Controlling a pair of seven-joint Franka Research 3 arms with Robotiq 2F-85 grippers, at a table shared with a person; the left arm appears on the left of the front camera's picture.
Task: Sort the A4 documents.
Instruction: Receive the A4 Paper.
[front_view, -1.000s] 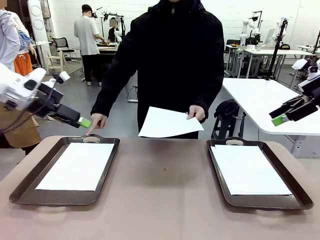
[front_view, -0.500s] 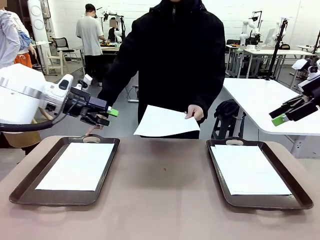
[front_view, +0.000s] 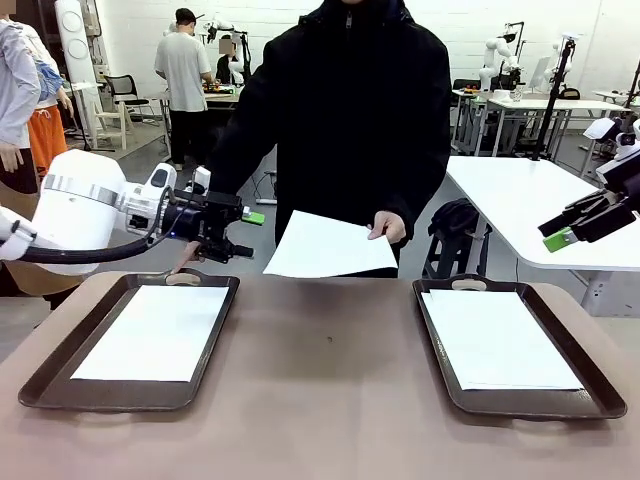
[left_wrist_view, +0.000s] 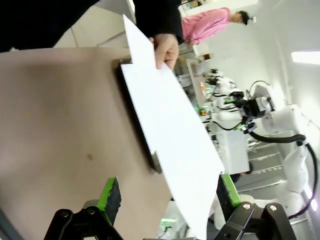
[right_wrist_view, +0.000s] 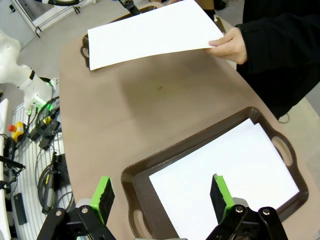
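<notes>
A person across the table holds one A4 document (front_view: 325, 245) (left_wrist_view: 170, 130) (right_wrist_view: 150, 32) by its right edge, flat above the table's far side. My left gripper (front_view: 246, 232) (left_wrist_view: 169, 192) is open just left of that sheet. In the left wrist view the sheet's near corner lies between the green pads, ungripped. Another sheet (front_view: 150, 333) lies in the left tray (front_view: 40, 385). Overlapping sheets (front_view: 500, 340) (right_wrist_view: 225, 170) lie in the right tray (front_view: 600, 395) (right_wrist_view: 135, 185). My right gripper (front_view: 560, 228) (right_wrist_view: 162, 195) hangs open above the right tray's far right side.
The person's other hand (front_view: 190, 255) rests at the left tray's far handle, partly behind my left gripper. A bare brown tabletop (front_view: 330, 380) runs between the two trays. White tables and other people stand behind.
My left arm has swung right, from beside the left tray's far corner to the held sheet's left edge. The person's sheet has shifted slightly left. The right arm has not moved.
</notes>
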